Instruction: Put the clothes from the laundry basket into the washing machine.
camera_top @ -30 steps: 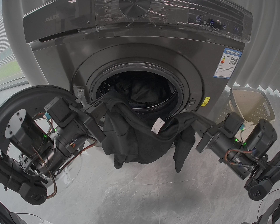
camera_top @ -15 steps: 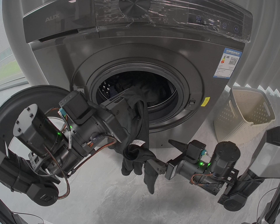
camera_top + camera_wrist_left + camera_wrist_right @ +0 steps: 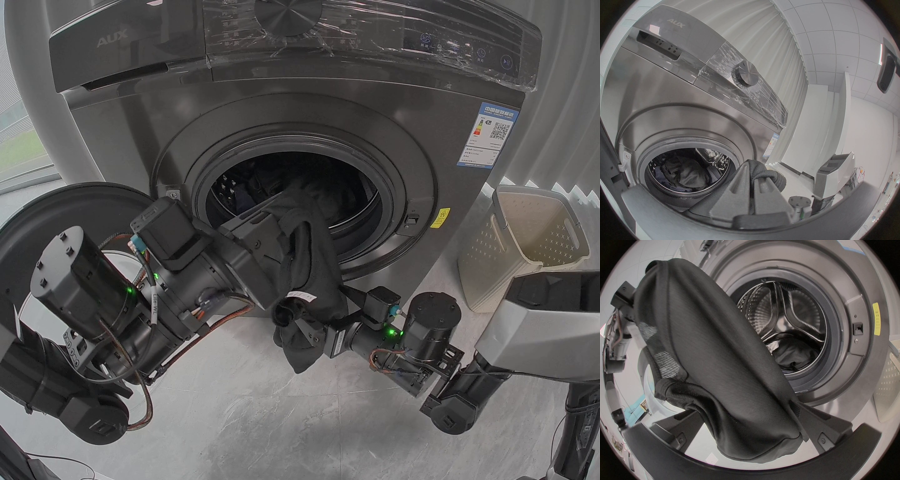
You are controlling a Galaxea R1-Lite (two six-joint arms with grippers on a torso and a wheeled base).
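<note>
A black garment [image 3: 312,269] hangs in front of the washing machine's open drum [image 3: 350,187]. My left gripper [image 3: 278,219] is shut on its upper edge at the drum's lower left rim; the left wrist view shows the cloth [image 3: 764,172] pinched in the gripper [image 3: 752,187]. Below it, my right gripper [image 3: 331,325] is open, pressed under the bunched lower part. In the right wrist view the garment [image 3: 725,365] drapes across that gripper [image 3: 747,418] and its spread fingers [image 3: 825,427]. Dark clothes [image 3: 793,355] lie inside the drum.
The round door [image 3: 69,212] stands swung open on the left, behind my left arm. A cream laundry basket [image 3: 537,237] leans against the machine's right side. Grey tiled floor [image 3: 281,425] lies open below the arms.
My right gripper let go of the garment's right end, swung down and left, and now sits under the hanging part, bunching it upward. The left gripper carried its end closer to the drum.
</note>
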